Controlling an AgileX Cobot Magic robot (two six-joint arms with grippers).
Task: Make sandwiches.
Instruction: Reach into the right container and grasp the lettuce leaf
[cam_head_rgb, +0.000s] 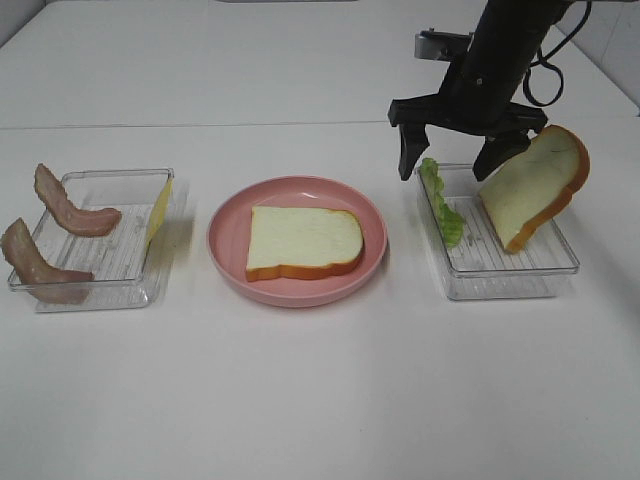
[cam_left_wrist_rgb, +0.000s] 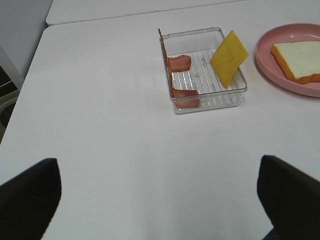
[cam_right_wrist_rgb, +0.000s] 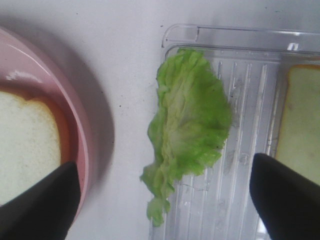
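One bread slice (cam_head_rgb: 302, 242) lies flat on the pink plate (cam_head_rgb: 230, 262) at the table's middle. A second bread slice (cam_head_rgb: 535, 185) leans in the right clear tray (cam_head_rgb: 505, 272). Ruffled green lettuce (cam_head_rgb: 442, 207) hangs over that tray's left wall; it also shows in the right wrist view (cam_right_wrist_rgb: 187, 125). My right gripper (cam_head_rgb: 453, 158) is open and empty, hovering just above the lettuce, its fingers to either side. Two bacon strips (cam_head_rgb: 75, 213) and a yellow cheese square (cam_head_rgb: 158, 211) sit in the left clear tray (cam_head_rgb: 95, 285). My left gripper (cam_left_wrist_rgb: 160, 200) is open and empty, away from that tray.
The plate rim (cam_right_wrist_rgb: 82, 145) lies close beside the lettuce. The white table has a seam (cam_head_rgb: 200, 125) running across the back. In the left wrist view the table's edge (cam_left_wrist_rgb: 30, 75) lies beyond the bacon tray (cam_left_wrist_rgb: 235, 95).
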